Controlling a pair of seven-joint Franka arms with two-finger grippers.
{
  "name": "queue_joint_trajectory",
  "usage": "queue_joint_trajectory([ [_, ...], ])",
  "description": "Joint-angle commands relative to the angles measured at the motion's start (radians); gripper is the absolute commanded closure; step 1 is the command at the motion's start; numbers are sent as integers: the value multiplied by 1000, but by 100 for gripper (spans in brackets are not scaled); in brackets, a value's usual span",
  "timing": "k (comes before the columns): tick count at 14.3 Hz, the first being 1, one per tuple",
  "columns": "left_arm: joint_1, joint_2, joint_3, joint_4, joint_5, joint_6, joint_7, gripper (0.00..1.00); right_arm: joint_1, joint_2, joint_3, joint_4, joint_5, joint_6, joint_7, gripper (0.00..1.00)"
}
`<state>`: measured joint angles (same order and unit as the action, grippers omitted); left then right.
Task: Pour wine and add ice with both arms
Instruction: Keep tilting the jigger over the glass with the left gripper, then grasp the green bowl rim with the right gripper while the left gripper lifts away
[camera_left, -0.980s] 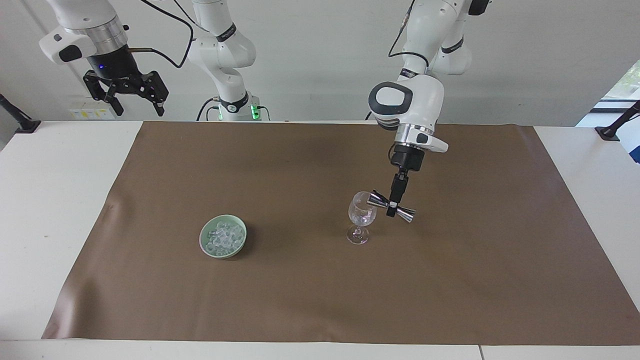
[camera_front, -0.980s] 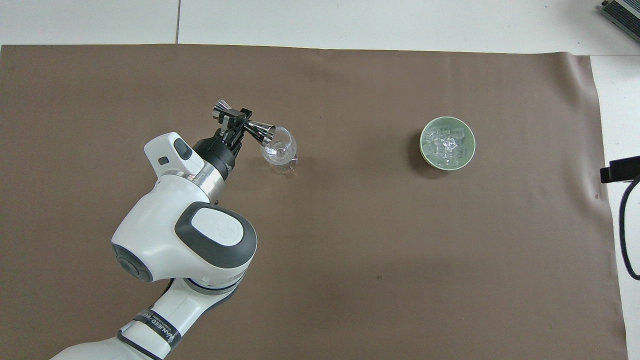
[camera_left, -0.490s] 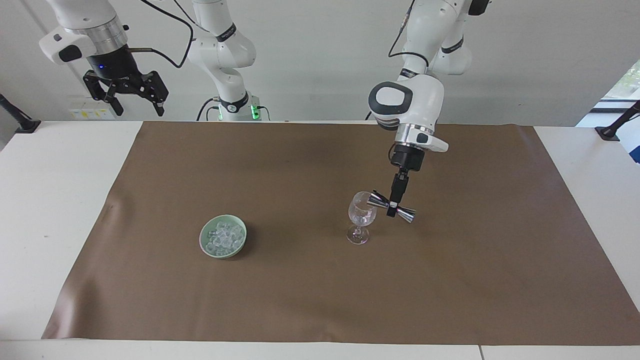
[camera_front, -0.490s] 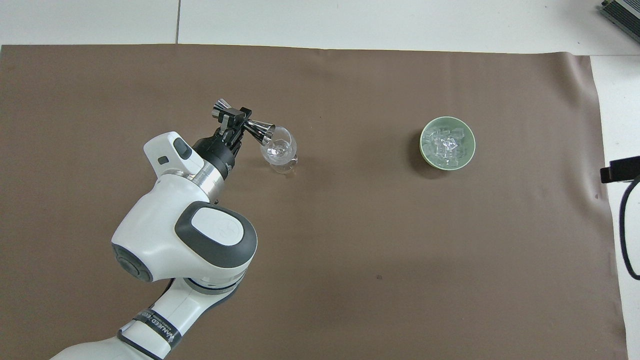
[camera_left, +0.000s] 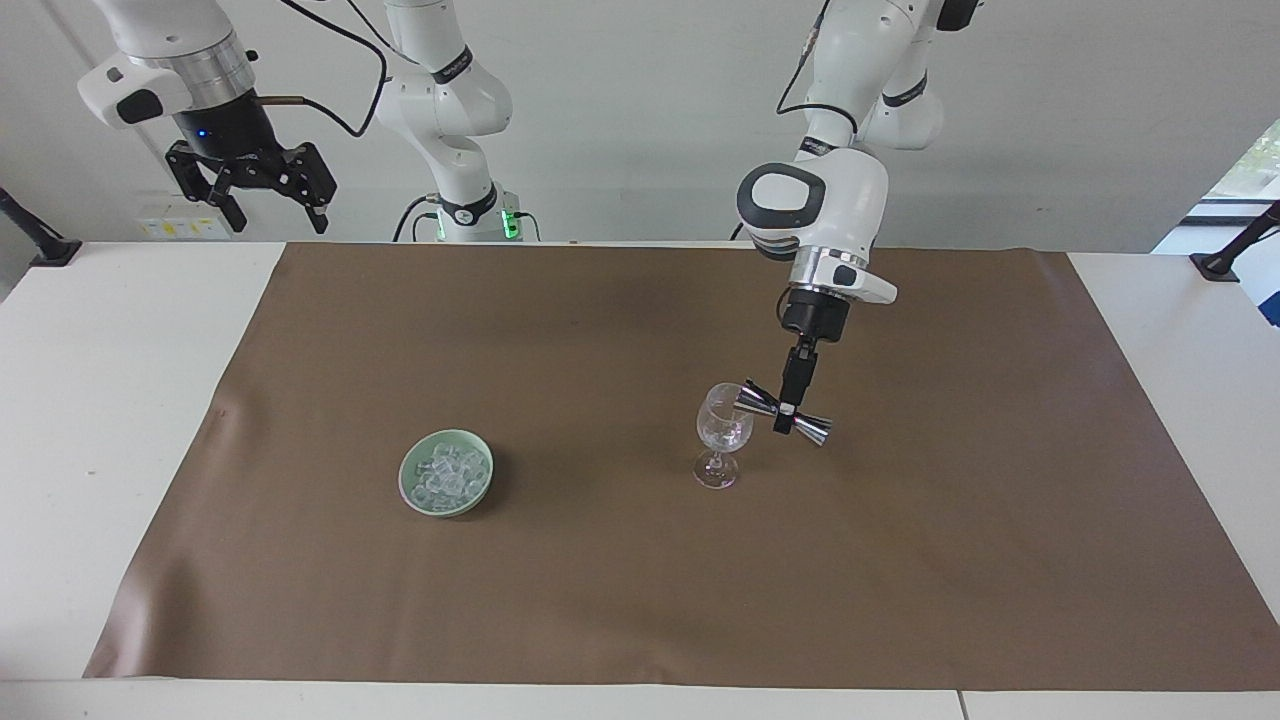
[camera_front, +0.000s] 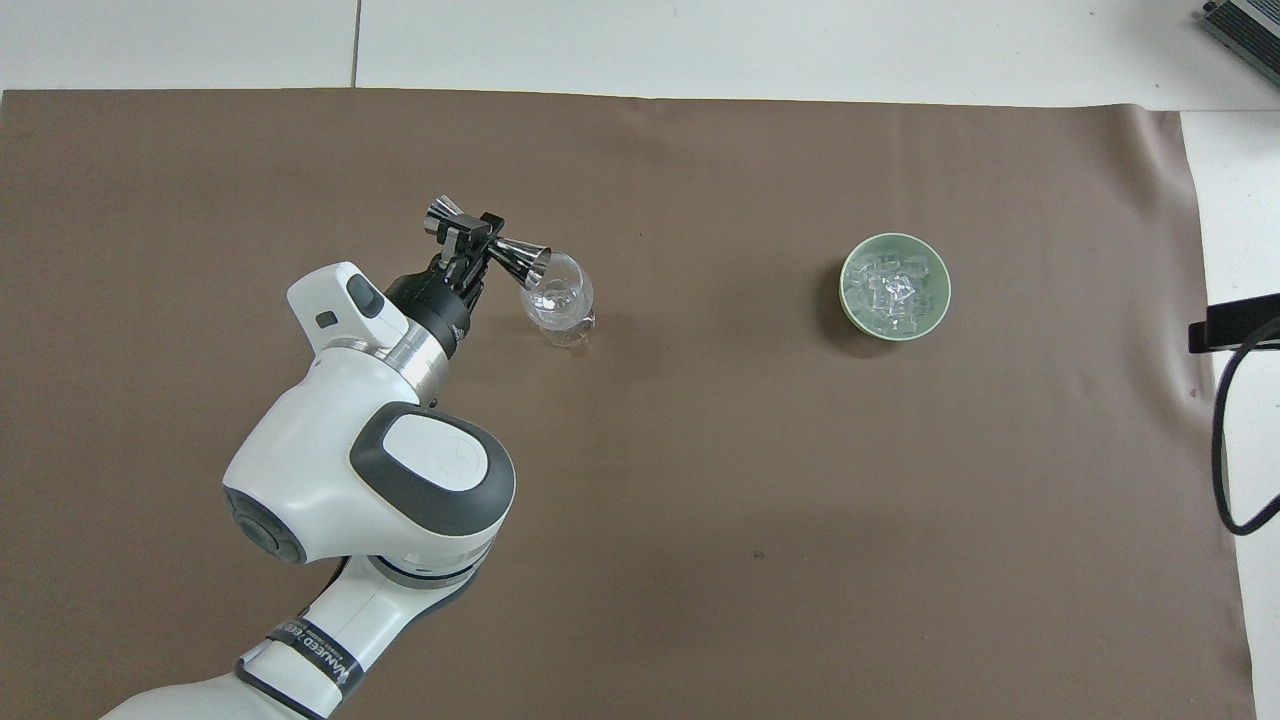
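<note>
Heaped inside green bowl (camera_left: 446, 474), ice (camera_left: 448, 473), small clear glassy cubes

Ice (camera_left: 447, 474) in bowl (camera_left: 480, 495) toward right arm's end; glass (camera_left: 722, 431) toward left arm's.

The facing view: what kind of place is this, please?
Probably a robotics lab staged as a bar. Two white arms stand at a table covered by a brown mat, with a wine glass, a metal jigger and a bowl of ice.
</note>
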<state>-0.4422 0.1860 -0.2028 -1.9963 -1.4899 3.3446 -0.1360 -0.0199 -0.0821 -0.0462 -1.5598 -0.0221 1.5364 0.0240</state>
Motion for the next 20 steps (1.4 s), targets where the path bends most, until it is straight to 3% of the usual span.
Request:
queue_joint_trajectory([
  [1, -24, 10, 13, 10, 13, 35, 4, 100, -8, -31, 9, -72, 20, 51, 33, 0],
  [6, -45, 6, 11, 4, 11, 58, 7, 100, 23, -28, 19, -186, 36, 177, 50, 0],
  [12, -46, 3, 11, -2, 10, 59, 10, 100, 86, 82, 20, -341, 36, 437, 60, 0],
  [15, -35, -8, 10, -2, 3, 55, 12, 100, 110, 160, 20, -361, 36, 572, 60, 0],
  [20, -18, -32, 6, -2, -98, 23, 4, 100, 113, 225, 20, -368, 34, 659, 57, 0],
])
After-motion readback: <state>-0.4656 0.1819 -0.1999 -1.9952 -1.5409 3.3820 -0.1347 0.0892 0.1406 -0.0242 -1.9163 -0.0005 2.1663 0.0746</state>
